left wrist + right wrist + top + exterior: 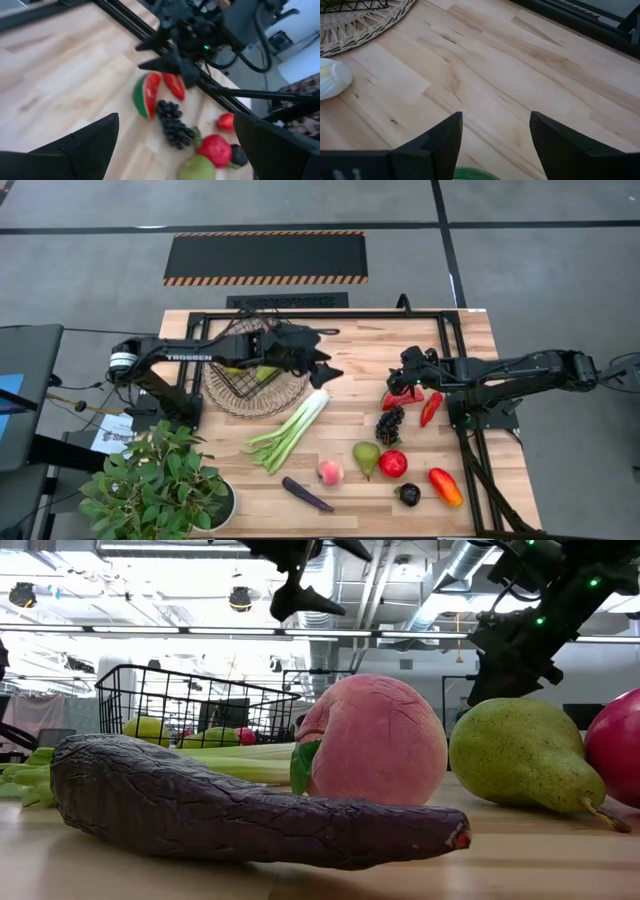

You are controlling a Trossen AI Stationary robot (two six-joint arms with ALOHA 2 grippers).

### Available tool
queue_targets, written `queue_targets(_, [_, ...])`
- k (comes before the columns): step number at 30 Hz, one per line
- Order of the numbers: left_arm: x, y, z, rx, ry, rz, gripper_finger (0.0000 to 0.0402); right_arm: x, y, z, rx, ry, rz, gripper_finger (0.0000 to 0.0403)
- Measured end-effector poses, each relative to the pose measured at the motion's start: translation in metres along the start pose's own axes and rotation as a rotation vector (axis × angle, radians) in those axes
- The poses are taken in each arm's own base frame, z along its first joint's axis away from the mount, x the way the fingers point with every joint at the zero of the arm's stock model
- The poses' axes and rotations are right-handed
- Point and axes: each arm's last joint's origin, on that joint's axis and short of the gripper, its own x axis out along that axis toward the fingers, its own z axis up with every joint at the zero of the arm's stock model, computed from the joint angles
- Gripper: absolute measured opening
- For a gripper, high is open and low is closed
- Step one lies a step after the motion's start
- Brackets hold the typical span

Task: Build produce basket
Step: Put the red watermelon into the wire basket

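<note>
So the basket (250, 370) sits upper left of center in the overhead shot, on a woven mat (245, 402), already holding a couple of green pears, probably so the left arm can drop stuff straight in. The left gripper (322, 370) hangs just right of the basket, spread wide, holding nothing. The right gripper (408, 377) is up near the watermelon slice (402, 395), fingers part open, pointing past it at bare table. The leek (290, 428), peach (330, 472) and the rest lie scattered on the counter (350, 350).
</note>
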Motion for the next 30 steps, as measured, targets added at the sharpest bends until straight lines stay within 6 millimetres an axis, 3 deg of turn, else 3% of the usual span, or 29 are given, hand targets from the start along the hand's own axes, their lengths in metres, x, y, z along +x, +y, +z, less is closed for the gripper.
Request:
queue_targets(5, [0.000,-0.013,-0.009,-0.005,0.013,-0.017,0.0377,0.000,0.002,0.002,0.015,-0.020,0.016,0.0255])
queue_targets(13, [0.000,-0.016,-0.012,0.013,0.018,-0.023,0.0377,-0.001,0.007,0.009,0.077,-0.084,0.069,0.0255])
queue_targets(18, [0.000,-0.014,-0.010,0.041,0.020,-0.027,0.0377,-0.004,0.017,0.020,0.235,-0.095,0.246,0.0255])
queue_targets(23, [0.000,-0.012,-0.006,0.049,0.035,-0.087,0.0377,-0.029,0.036,0.052,0.225,-0.083,0.589,0.0255])
queue_targets(30, [-0.001,-0.016,0.003,0.049,-0.033,-0.161,0.0377,-0.070,0.048,0.094,0.188,-0.098,0.858,0.0255])
